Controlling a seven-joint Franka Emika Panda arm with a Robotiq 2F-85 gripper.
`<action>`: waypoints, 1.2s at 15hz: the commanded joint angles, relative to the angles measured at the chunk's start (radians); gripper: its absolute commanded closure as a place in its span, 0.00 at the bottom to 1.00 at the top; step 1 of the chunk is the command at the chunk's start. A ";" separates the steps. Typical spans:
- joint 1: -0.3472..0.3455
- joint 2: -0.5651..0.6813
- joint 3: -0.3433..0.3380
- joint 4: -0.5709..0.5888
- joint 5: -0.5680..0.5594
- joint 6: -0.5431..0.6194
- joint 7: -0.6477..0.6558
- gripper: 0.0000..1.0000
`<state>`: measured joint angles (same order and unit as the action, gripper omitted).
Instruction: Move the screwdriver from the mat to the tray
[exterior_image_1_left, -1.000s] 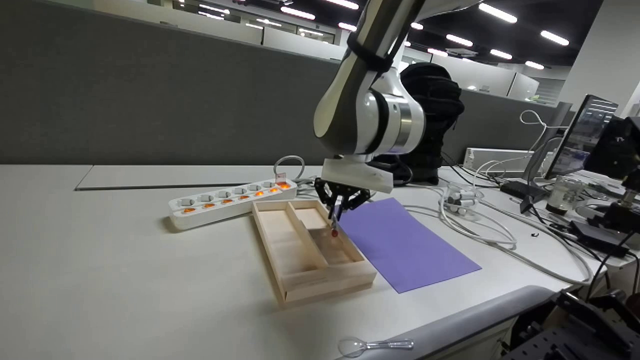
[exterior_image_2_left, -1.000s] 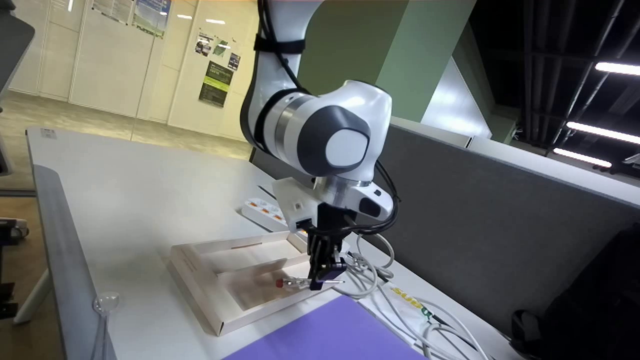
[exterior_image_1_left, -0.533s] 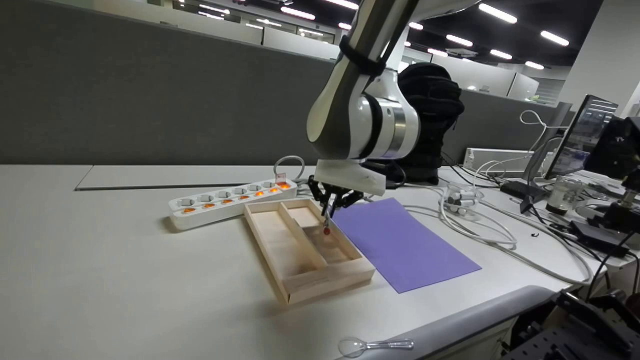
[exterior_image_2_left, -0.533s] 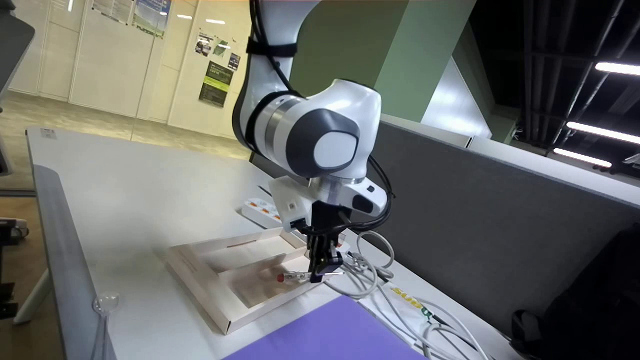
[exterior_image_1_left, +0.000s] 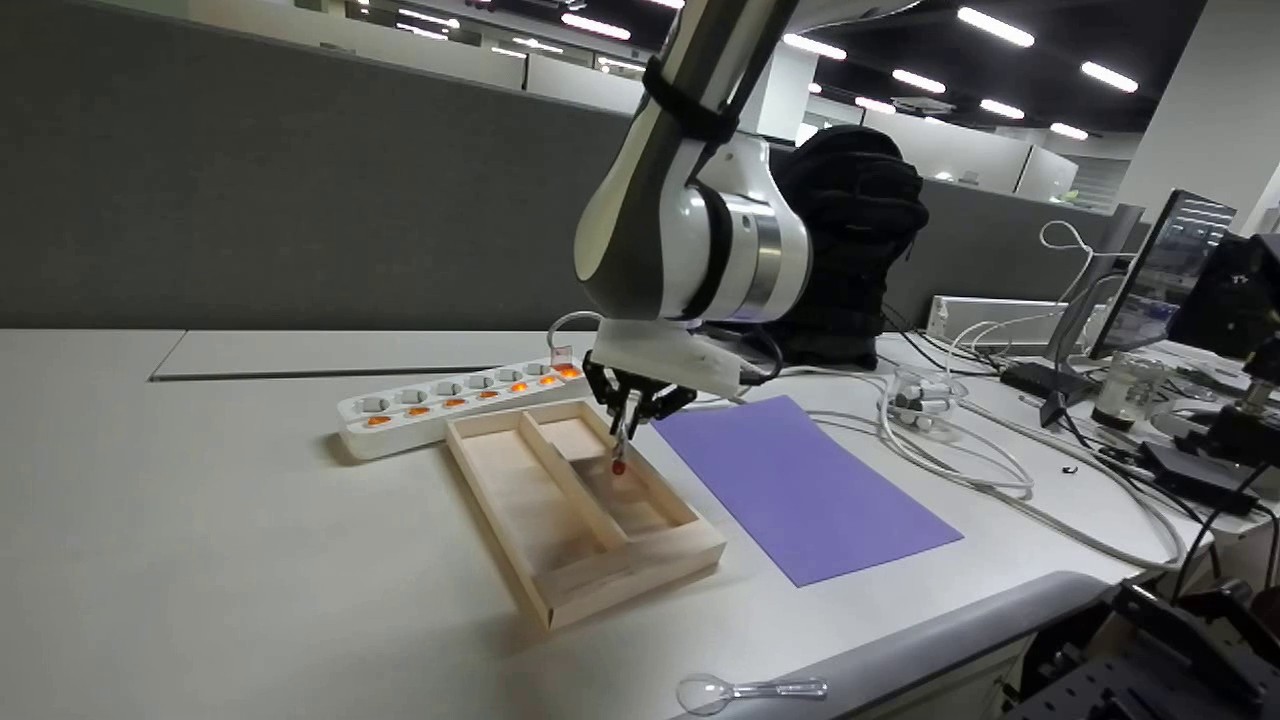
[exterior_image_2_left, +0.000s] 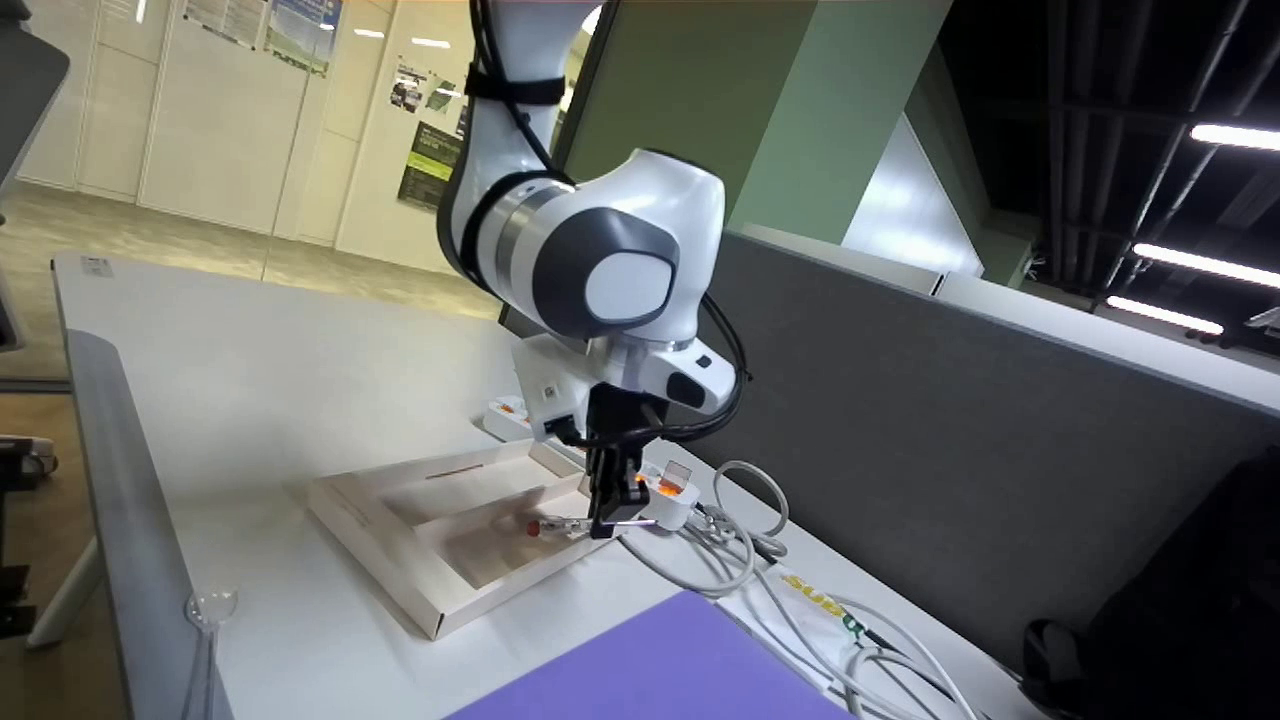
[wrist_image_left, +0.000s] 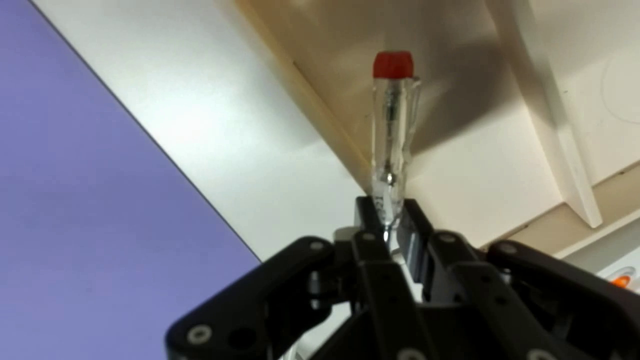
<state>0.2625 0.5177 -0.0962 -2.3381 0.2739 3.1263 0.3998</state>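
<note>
The screwdriver (wrist_image_left: 392, 130) has a clear handle with a red end cap and a thin metal shaft. My gripper (wrist_image_left: 386, 215) is shut on it where handle and shaft meet. In both exterior views the gripper (exterior_image_1_left: 622, 432) (exterior_image_2_left: 602, 528) is at the tray's mat-side wall. The red cap (exterior_image_1_left: 619, 467) (exterior_image_2_left: 534, 528) points over the mat-side compartment, and the shaft points out past the wall. The light-wood tray (exterior_image_1_left: 635, 575) (exterior_image_2_left: 375, 565) has a central divider, and also shows in the wrist view (wrist_image_left: 325, 115). The purple mat (exterior_image_1_left: 800, 490) (exterior_image_2_left: 650, 670) (wrist_image_left: 100, 200) lies beside it, bare where visible.
A white power strip (exterior_image_1_left: 460, 405) (exterior_image_2_left: 668, 492) lies close behind the tray. White cables (exterior_image_1_left: 960, 470) (exterior_image_2_left: 740, 560) run behind and beside the mat. A black backpack (exterior_image_1_left: 850, 240) stands by the grey partition. A clear spoon-like utensil (exterior_image_1_left: 750, 690) (exterior_image_2_left: 205, 640) lies at the table's edge.
The arm, with the screwdriver held, has moved away from the mat. The tray has slid the same way along the table, so the gap to the mat is wider. The mat has not moved.
</note>
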 joint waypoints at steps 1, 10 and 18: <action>0.010 0.022 0.006 0.021 0.026 0.000 0.038 0.96; 0.002 -0.048 -0.008 -0.003 0.061 0.014 0.036 0.96; -0.021 -0.028 0.063 0.033 0.064 -0.029 0.030 0.96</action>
<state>0.2577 0.4872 -0.0594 -2.3261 0.3318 3.1306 0.4085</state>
